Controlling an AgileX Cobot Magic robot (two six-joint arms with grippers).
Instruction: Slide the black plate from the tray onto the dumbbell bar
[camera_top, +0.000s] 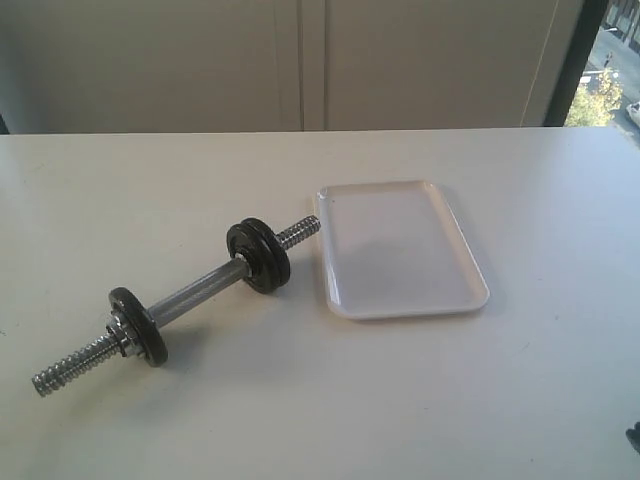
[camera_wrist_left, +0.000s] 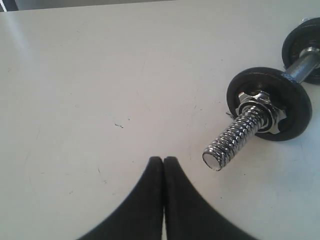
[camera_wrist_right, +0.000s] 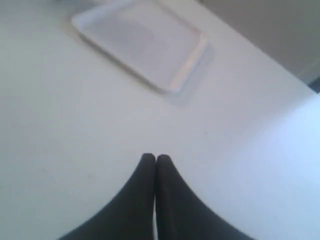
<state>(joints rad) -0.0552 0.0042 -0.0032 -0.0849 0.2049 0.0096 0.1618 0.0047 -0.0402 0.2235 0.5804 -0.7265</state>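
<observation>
The white tray (camera_top: 400, 250) lies bare, with nothing on it; the right wrist view shows the tray (camera_wrist_right: 145, 42) too. The dumbbell bar (camera_top: 195, 290) lies slantwise on the table left of it. The black plate (camera_top: 258, 256) sits on the bar near its tray-side threaded end, with no nut outside it. Another black disc (camera_top: 140, 325) with a silver nut (camera_wrist_left: 257, 107) sits near the other end. My left gripper (camera_wrist_left: 164, 159) is shut and holds nothing, just short of the bar's threaded tip (camera_wrist_left: 235, 135). My right gripper (camera_wrist_right: 155, 157) is shut on nothing, well back from the tray.
The white table (camera_top: 520, 400) spreads around the bar and the tray. A pale wall runs behind its far edge, with a window strip (camera_top: 600, 70) at the back right. A small dark part (camera_top: 633, 437) pokes in at the lower right edge.
</observation>
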